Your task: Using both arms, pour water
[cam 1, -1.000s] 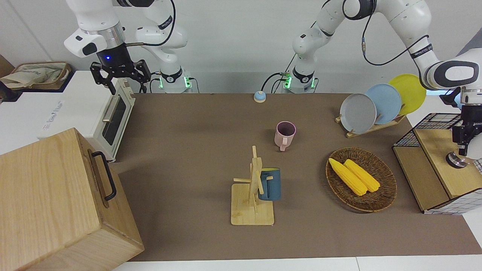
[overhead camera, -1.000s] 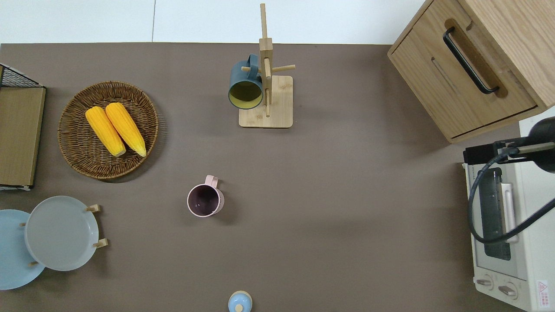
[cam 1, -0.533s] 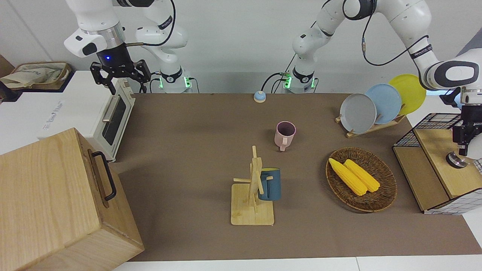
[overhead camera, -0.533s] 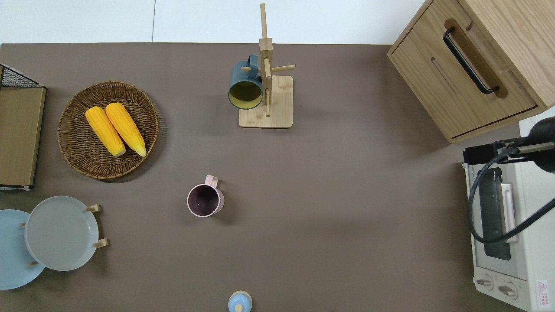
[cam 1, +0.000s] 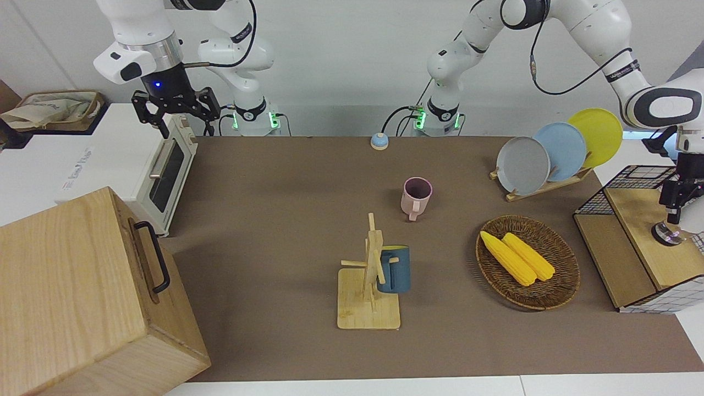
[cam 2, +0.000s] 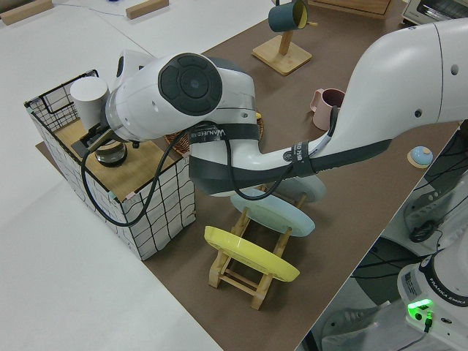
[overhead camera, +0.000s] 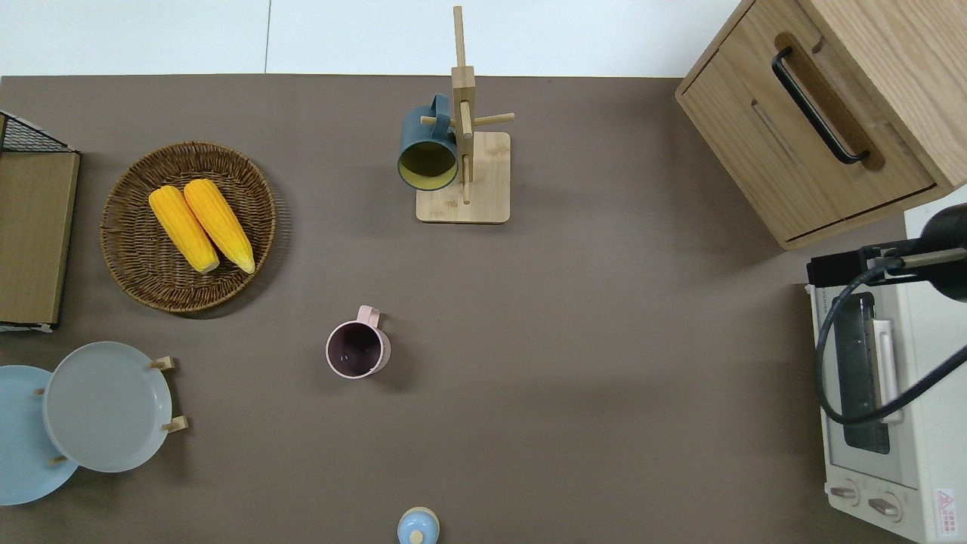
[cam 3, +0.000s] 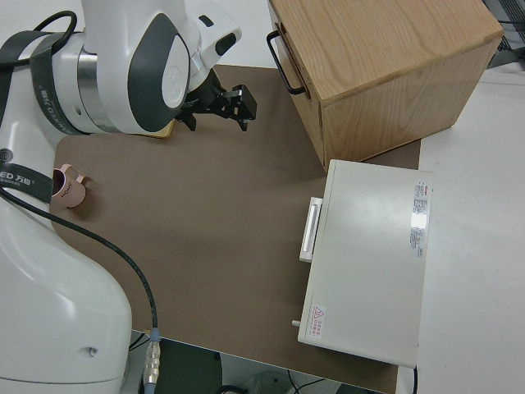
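- Rising a little since a second ago, the left gripper (cam 1: 675, 212) now hangs higher over the silver-capped object (cam 1: 666, 234) on the wooden shelf (cam 1: 649, 242) of the wire rack (cam 2: 142, 212), at the left arm's end of the tabletop; its fingers are wide apart.
- Nothing else has shifted: the right arm is parked, its right gripper (cam 1: 175, 113) with jaws spread wide and holding nothing.
- Upright near the middle of the tabletop stands the pink mug (overhead camera: 356, 347), its handle pointing away from the robots.
- Farther from the robots, the blue mug (overhead camera: 427, 149) hangs on the wooden mug tree (overhead camera: 470, 151) near the tabletop's far edge.
- Toward the left arm's end, the wicker basket (overhead camera: 128, 249) holds two corn cobs (overhead camera: 200, 227) lying side by side.
- Nearer to the robots than the basket, the plate rack (cam 1: 544, 187) holds grey, blue and yellow plates.
- At the right arm's end sit the toaster oven (overhead camera: 884, 408) and the wooden cabinet (overhead camera: 846, 113).
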Robot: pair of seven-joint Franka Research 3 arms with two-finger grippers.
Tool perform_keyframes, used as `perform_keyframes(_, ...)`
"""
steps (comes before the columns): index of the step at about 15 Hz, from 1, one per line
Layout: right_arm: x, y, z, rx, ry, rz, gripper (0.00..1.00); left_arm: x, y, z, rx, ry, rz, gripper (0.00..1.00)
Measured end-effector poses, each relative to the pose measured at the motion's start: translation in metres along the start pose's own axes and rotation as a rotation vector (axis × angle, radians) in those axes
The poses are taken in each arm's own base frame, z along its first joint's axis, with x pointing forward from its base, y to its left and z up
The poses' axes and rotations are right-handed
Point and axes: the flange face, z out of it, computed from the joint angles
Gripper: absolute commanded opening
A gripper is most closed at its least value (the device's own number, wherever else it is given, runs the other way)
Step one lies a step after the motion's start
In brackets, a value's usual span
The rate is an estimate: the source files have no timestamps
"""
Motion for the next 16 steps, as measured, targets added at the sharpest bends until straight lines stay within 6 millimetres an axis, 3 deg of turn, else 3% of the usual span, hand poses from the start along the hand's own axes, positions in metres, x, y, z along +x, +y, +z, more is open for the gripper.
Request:
perform_keyframes(5, 0.000, 0.000, 0.000, 0.000, 0.000, 0.000, 0.992, 0.027, 0.008, -0.027, 0.004, -0.130, 0.013, 1.00)
perform_keyframes(12, 0.000, 0.000, 0.000, 0.000, 0.000, 0.000, 0.994, 0.015, -0.010, -0.069, 0.020, -0.321, 0.051, 1.00)
perform_keyframes(16, 0.000, 0.000, 0.000, 0.000, 0.000, 0.000, 0.992, 0.016, -0.005, -0.111, 0.018, -0.399, 0.044, 1.00)
